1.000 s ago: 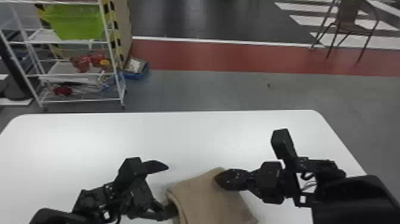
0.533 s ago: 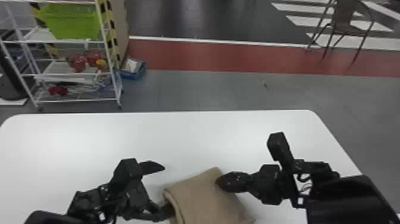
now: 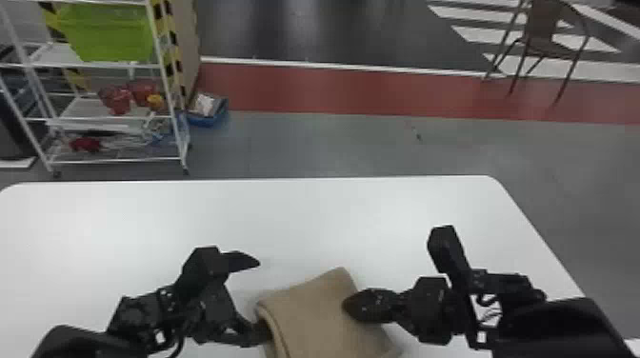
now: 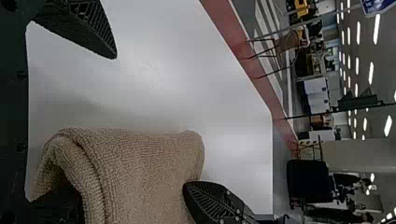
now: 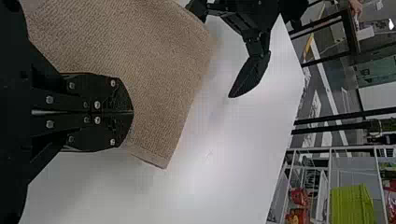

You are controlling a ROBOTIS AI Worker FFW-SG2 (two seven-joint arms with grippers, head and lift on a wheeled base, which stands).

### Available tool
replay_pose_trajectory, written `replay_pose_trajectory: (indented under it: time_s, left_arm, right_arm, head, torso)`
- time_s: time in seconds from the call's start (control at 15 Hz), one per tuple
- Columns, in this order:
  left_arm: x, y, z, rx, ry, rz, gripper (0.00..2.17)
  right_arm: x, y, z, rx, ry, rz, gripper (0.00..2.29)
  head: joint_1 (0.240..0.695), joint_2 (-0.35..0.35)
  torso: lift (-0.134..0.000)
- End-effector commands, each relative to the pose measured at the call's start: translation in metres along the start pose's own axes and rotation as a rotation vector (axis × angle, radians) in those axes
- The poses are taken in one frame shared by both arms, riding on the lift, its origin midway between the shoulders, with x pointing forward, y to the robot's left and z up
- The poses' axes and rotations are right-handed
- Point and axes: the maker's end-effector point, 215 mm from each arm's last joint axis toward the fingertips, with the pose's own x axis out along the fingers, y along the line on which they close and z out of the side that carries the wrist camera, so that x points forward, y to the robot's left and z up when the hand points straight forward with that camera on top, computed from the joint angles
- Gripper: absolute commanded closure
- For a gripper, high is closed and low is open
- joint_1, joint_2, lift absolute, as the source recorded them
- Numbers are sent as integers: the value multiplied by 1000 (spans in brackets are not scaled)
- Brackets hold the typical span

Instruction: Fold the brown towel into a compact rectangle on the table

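- Head view: one brown towel, folded in layers, its rounded fold towards the left gripper, lying on the white table between the two claws.
- Same view: left gripper, black, at the towel's left side; fingers spread wide, one clear of the cloth, one tucked in at the fold.
- Same view: right gripper, black, over the towel's right side; fingers pressed together.
- Same view, beyond the towel: white rack with green bin, off to the left; brown chair, well to the right.
- Left wrist view: left gripper, spread, one finger reaching under the towel's curled fold, the other apart from the towel.
- Right wrist view: right gripper, two flat fingers side by side, closed, over the towel; I cannot tell any cloth between them.
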Motion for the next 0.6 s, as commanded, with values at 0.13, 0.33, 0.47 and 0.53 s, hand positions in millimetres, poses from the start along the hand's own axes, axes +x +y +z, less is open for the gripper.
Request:
replay_pose_trajectory:
  time_s: [0.13, 0.33, 0.47, 0.53]
  left_arm:
    - [14, 5, 3, 13, 7, -7, 43]
    - [15, 15, 10, 36, 14, 4, 43]
    - [13, 24, 9, 37, 23, 17, 43]
    - [11, 26, 8, 35, 24, 19, 43]
  right_arm:
    - [3, 16, -7, -5, 6, 24, 2260]
    - [6, 30, -5, -15, 5, 48, 2260]
    - [7, 37, -5, -22, 5, 57, 2260]
    - [7, 37, -6, -24, 5, 58, 2260]
  head:
    - [695, -136]
    - [695, -135]
    - [695, -125]
    - [695, -120]
  torso:
    - [-122]
    - [-122]
    - [-122]
    - [-122]
